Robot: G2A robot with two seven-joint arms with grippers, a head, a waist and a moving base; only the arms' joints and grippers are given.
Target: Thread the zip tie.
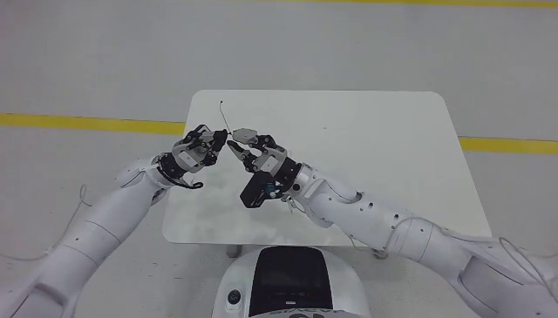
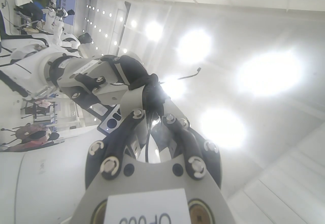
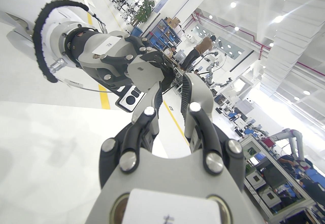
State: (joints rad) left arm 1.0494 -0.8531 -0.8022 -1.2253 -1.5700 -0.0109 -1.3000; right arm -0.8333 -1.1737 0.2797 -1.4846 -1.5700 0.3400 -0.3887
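A thin black zip tie (image 1: 225,118) sticks up and away from the two grippers, which meet above the left part of the white table (image 1: 366,161). My left gripper (image 1: 218,136) is shut on the tie's lower part. In the left wrist view the tie's free end (image 2: 189,75) juts out past the black-tipped left gripper (image 2: 154,88), and a strand runs back between its fingers. My right gripper (image 1: 234,142) faces the left one, tip to tip. In the right wrist view the right gripper (image 3: 172,83) stands open, its ribbed pads (image 3: 184,90) apart on either side of the left gripper (image 3: 165,72).
The table's left edge (image 1: 185,144) lies just beside the grippers, and its front edge (image 1: 209,241) is under the arms. The table's right half is bare. Grey floor with yellow lines (image 1: 78,123) surrounds it.
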